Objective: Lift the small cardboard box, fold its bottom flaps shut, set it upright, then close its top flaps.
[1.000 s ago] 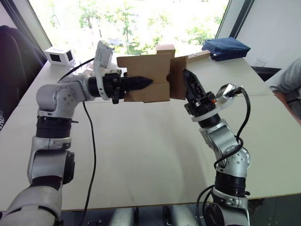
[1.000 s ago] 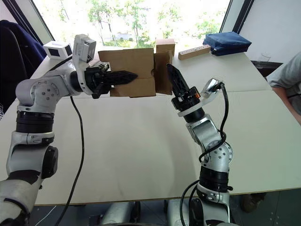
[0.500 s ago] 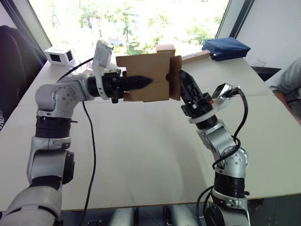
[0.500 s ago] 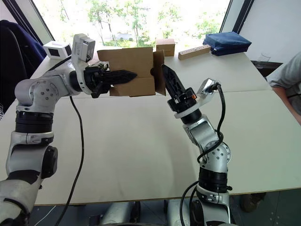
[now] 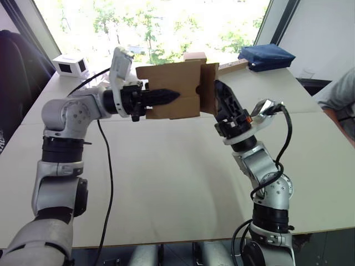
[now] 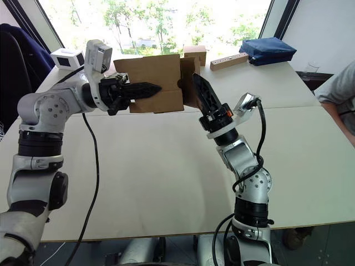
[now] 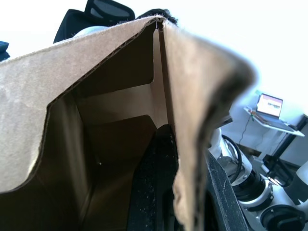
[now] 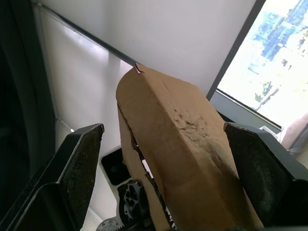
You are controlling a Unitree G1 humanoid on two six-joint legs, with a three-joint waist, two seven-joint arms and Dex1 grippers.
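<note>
The small cardboard box (image 5: 172, 83) hangs on its side above the table. My left gripper (image 5: 175, 96) is shut on its front wall, with one finger inside (image 7: 154, 192) and one outside. At the box's right end a flap (image 5: 209, 88) stands partly open. Whether it is a bottom flap or a top flap I cannot tell. My right gripper (image 5: 220, 88) is open, tilted up against that end. In the right wrist view the flap (image 8: 178, 130) rises between its two spread fingers (image 8: 82, 159).
The white table (image 5: 166, 177) lies below both arms. At its far edge are a tidy tan box (image 5: 194, 56), a long wooden block (image 5: 233, 66), a blue bag (image 5: 266, 57) and a white device (image 5: 70, 65). A person's arm (image 5: 338, 94) shows at the right.
My right gripper pushed the end flap leftward toward the box, then eased back a little to the right, and the flap opened again. The left gripper and the box stayed put.
</note>
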